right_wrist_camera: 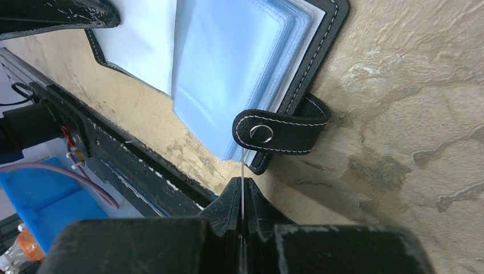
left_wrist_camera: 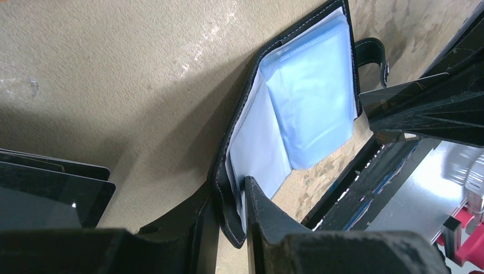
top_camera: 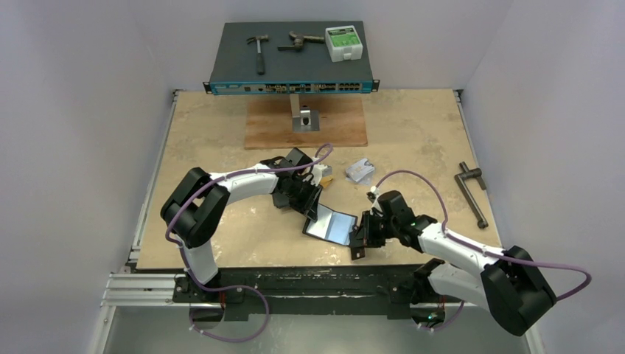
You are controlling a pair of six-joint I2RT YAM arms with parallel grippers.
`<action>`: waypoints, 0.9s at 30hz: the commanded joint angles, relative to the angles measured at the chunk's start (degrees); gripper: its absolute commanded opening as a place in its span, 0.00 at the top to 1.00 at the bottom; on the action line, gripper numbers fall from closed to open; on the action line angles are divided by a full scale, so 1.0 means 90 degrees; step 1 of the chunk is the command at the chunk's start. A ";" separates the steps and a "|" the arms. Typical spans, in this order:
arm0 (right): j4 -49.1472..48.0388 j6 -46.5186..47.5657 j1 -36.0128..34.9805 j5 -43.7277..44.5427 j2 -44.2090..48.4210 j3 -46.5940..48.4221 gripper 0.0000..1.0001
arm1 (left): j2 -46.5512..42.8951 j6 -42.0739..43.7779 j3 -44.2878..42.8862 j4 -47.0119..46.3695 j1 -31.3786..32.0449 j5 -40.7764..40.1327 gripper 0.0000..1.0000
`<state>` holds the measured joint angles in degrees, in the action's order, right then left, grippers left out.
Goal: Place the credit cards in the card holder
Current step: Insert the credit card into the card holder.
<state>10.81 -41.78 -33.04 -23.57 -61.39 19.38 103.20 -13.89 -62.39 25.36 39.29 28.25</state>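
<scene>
Pinching a card (right_wrist_camera: 242, 171) edge-on, the right hand (right_wrist_camera: 242, 188) points it toward 12 o'clock at the holder (right_wrist_camera: 325, 45) pockets beside the tab (right_wrist_camera: 279, 132); the left hand (left_wrist_camera: 231, 194) clamps the cover.

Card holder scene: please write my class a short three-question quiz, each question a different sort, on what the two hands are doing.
1. True or false: the card holder is open.
2. The right hand pinches: A a spoon, B a thin card, C a pen?
3. Which hand clamps the holder's cover edge?
Key: 1 true; 2 B; 3 the left hand.
</scene>
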 commanded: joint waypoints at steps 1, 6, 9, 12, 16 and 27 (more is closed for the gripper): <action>-0.0362 0.0094 0.0008 -0.0150 -0.0060 0.0088 1.00 | -0.0129 0.0107 -0.0216 -0.0020 -0.0010 -0.0023 0.80; -0.0510 0.0105 0.0004 -0.0177 -0.0254 0.0112 1.00 | -0.0133 0.0117 -0.0216 -0.0016 -0.0010 -0.0023 0.80; -0.0584 0.0109 0.0009 -0.0201 -0.0351 0.0093 1.00 | -0.0128 0.0101 -0.0216 -0.0017 -0.0010 -0.0018 0.80; -0.0638 0.0102 0.0008 -0.0222 -0.0400 0.0064 1.00 | -0.0129 0.0117 -0.0225 -0.0016 -0.0010 -0.0021 0.80; -0.0662 0.0092 0.0007 -0.0239 -0.0433 0.0020 1.00 | -0.0127 0.0118 -0.0219 -0.0024 -0.0010 -0.0017 0.80; -0.0764 0.0075 0.0004 -0.0291 -0.0499 -0.0063 1.00 | -0.0123 0.0108 -0.0219 -0.0045 -0.0010 -0.0004 0.81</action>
<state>6.48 -41.78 -33.04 -24.27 -65.25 19.14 103.20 -13.89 -62.39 25.36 39.29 28.25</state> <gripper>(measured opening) 0.004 0.197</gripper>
